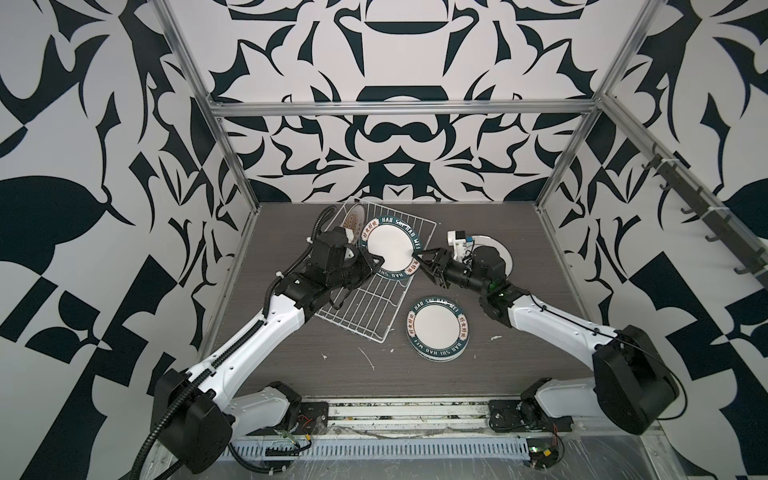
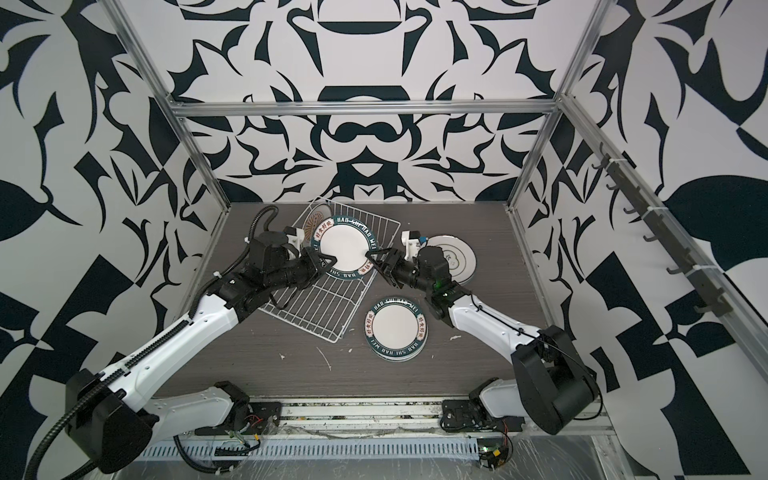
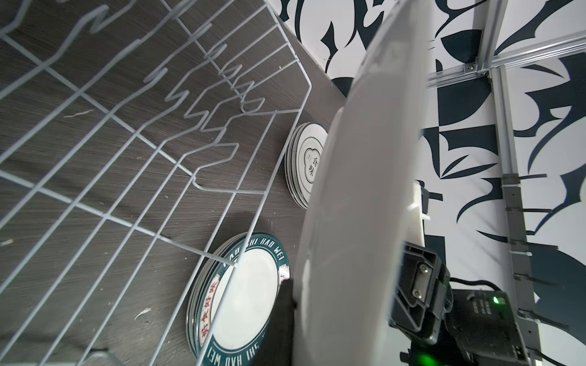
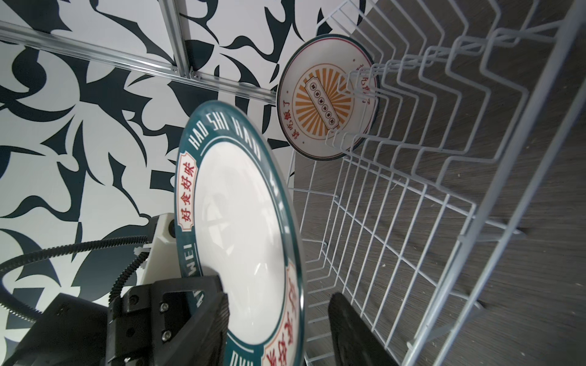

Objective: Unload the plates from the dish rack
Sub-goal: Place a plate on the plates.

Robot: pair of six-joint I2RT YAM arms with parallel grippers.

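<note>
1. Two grippers meet at one plate (image 1: 390,245), which is held upright above the far half of the rack (image 1: 365,307). It is round glazed ceramic with a white well. Its broad dark-teal rim band carries white lettering and red Chinese characters in pale panels.
2. Clamped tight on the rim nearest the rack's left side is the left gripper (image 1: 378,266).
3. On the opposite rim the right gripper (image 1: 419,262) stands partly spread, its jaws straddling the edge. In the right wrist view its black finger (image 4: 348,332) sits clear of the plate's back, so it grips nothing.
4. Thin white-coated wire makes up the rack. It is a rectangular grid with raised sides and a row of zigzag prongs, and it lies askew on the table (image 1: 291,353).
5. At the rack's far end a sunburst plate (image 1: 353,218) stands on edge among the prongs. It is white with a thin dark rim line, orange rays and red characters.
6. Just beside the rack's near right corner lies a teal stack (image 1: 438,328) of flat, matching teal-rimmed plates.
7. Further right of the rack a cloud stack (image 2: 457,257) lies flat, partly hidden by the right arm. These plates are white with a black cloud emblem.
8. Under the rack, the table is matte dark wood grain, with white flecks and scratches near the rack's near end.
9. Around the rack on three sides stand walls (image 1: 104,166) in a bold black-and-white leafy print. They are braced by an aluminium frame (image 1: 399,109), and a rail of dark hooks (image 1: 706,216) runs along the right.
</note>
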